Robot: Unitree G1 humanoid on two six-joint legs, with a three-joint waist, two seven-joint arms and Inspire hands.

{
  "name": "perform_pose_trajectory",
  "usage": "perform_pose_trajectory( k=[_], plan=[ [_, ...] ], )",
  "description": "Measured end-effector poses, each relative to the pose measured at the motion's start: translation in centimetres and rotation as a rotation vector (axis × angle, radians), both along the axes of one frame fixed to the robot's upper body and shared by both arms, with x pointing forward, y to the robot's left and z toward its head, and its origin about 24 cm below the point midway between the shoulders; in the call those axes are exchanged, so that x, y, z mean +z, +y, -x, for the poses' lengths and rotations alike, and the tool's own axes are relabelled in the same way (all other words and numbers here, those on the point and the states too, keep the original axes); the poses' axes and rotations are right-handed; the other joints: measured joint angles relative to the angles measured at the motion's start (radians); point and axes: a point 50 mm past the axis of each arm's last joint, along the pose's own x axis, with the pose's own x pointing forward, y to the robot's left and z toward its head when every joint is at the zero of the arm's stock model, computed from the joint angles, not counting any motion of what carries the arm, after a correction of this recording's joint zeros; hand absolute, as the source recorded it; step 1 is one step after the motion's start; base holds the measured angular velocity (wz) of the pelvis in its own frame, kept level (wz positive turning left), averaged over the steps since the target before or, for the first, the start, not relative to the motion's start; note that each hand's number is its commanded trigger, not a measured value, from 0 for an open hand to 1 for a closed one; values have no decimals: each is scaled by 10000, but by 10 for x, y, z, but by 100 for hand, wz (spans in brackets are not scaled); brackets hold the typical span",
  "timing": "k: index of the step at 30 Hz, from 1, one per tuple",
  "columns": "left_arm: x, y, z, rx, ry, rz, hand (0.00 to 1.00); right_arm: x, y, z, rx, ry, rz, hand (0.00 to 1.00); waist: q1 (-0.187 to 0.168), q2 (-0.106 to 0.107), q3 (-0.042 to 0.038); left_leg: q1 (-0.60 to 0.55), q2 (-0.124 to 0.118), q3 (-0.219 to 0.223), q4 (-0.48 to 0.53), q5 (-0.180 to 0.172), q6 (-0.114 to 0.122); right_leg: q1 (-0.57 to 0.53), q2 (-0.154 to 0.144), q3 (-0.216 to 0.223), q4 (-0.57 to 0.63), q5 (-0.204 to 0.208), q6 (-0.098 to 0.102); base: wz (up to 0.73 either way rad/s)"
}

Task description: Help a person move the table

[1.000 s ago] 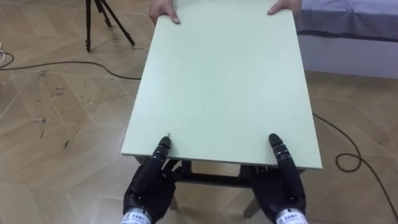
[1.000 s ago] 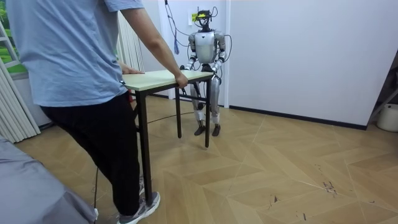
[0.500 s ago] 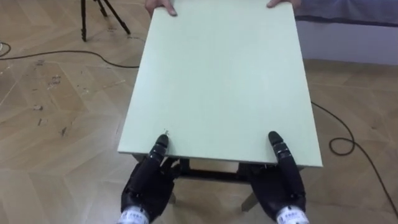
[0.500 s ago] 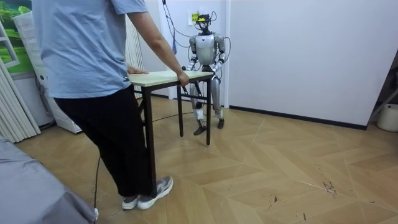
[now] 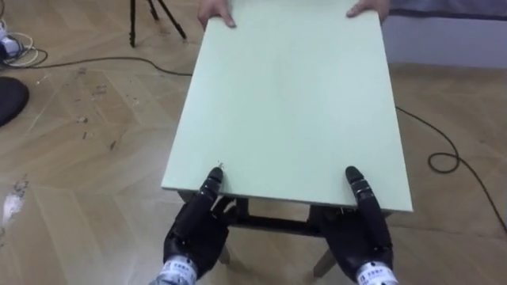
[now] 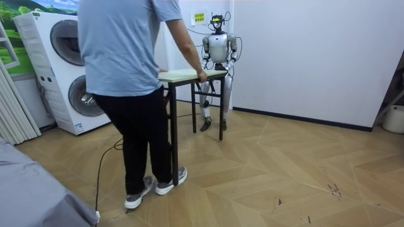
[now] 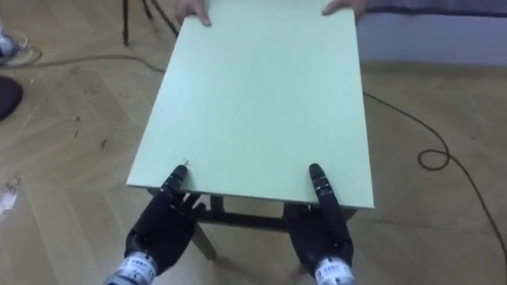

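Beyond the left robot hand [image 5: 194, 233] and right robot hand [image 5: 361, 235], still pinching its edge, the tabletop [image 5: 293, 103] has travelled on with the person [image 6: 126, 63]; carrying continues.

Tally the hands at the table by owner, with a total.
Robot hands: 2, the left hand and the right hand, at the table's near edge.
Person's hands: 2, at the far corners.
Total: 4.
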Motion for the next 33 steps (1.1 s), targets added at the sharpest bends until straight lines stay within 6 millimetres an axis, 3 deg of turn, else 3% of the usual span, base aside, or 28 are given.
perform_pose_trajectory(
  k=[3,5,6,8,9,11,12,14,16,18,20,22,24,26,28,30,31,32,33],
  plan=[
    [4,2,2,133,-129,83,100,5,2,-2,165,-171,18,100,195,-238,-36,-310,-195,254,9,245,11,1470,-667,797,851,-290,148,-17],
    [7,7,2,259,-258,28,100,8,6,-4,301,-277,-24,100,351,-430,-9,-651,-197,338,272,322,-103,2486,-776,1163,473,247,163,-27],
    [9,8,1,315,-350,22,100,9,8,-7,336,-354,-48,100,408,-509,51,-905,-105,236,518,410,-228,2799,-612,1236,-197,8,543,-21],
    [10,9,3,318,-375,4,100,9,9,-7,353,-365,-57,100,474,-419,46,-1128,82,-87,460,657,-392,2853,-124,1312,-821,-9,559,-17],
    [11,11,3,365,-439,-57,100,9,10,-8,419,-405,-59,100,501,-470,55,-1237,162,-271,254,863,-475,2860,80,1418,-1239,-28,588,-16],
    [15,13,2,403,-616,-107,100,13,12,-10,474,-572,-114,100,538,-621,51,-1522,229,-232,82,1100,-465,2843,76,1438,-1773,-321,834,-4],
    [18,13,0,395,-766,-121,100,16,12,-11,474,-694,-144,100,485,-792,94,-1736,154,-186,164,1137,-428,2829,-51,1467,-1958,-705,819,0],
    [21,15,-1,414,-880,-151,100,17,14,-12,467,-761,-242,100,464,-970,85,-2165,156,-125,509,1148,-412,2836,-98,1478,-2200,-1265,681,2],
    [24,15,-6,327,-1021,-197,100,19,15,-15,470,-872,-268,100,433,-1001,90,-2572,230,-224,819,1160,-432,2996,-93,1208,-2925,-1728,643,8],
    [28,17,-13,369,-1275,-240,100,22,18,-23,579,-1072,-370,100,487,-1057,111,-3126,457,-249,1039,1388,-575,3209,99,741,-3898,-2128,667,-2],
    [30,20,-16,417,-1352,-335,100,21,21,-28,656,-1064,-426,100,460,-1070,117,-3329,662,-309,871,1759,-722,3163,367,678,-4356,-2167,636,-7],
    [29,22,-16,433,-1285,-450,100,18,22,-29,722,-960,-491,100,538,-1071,116,-3298,846,-282,584,2074,-928,3112,679,667,-4694,-2149,476,-19],
    [26,23,-14,415,-1156,-582,100,13,23,-25,649,-713,-604,100,865,-1033,120,-3103,1289,-310,95,2511,-1206,2975,1158,676,-4735,-1936,103,-25],
    [25,22,-13,380,-1067,-645,100,11,23,-23,631,-605,-635,100,1072,-978,130,-2961,1594,-392,-197,2820,-1424,2901,1485,649,-4734,-1789,-150,-28],
    [24,22,-12,379,-960,-691,100,9,23,-22,578,-529,-613,100,1348,-842,146,-2817,1871,-427,-653,3268,-1618,2785,1749,218,-4731,-1616,-368,-30],
    [25,21,-12,366,-973,-672,100,9,22,-21,487,-633,-521,100,1588,-609,110,-2510,2051,-555,-1987,4338,-1897,2489,2010,-480,-4930,-1316,-736,-22],
    [25,20,-12,366,-980,-637,100,10,20,-22,468,-689,-447,100,1569,-486,116,-2493,2117,-554,-2005,4353,-1915,2392,2021,-685,-4911,-1267,-825,-29],
    [23,19,-10,388,-903,-581,100,10,18,-23,534,-712,-311,100,1653,-353,153,-2523,2168,-412,-1161,3699,-1784,2301,1864,-1085,-4854,-1196,-945,-57],
    [21,19,-6,478,-760,-454,100,10,17,-23,654,-681,-214,100,1828,-236,144,-2534,2133,-342,294,2636,-1508,2363,1760,-1507,-4913,-1113,-1004,-65]
  ],
)
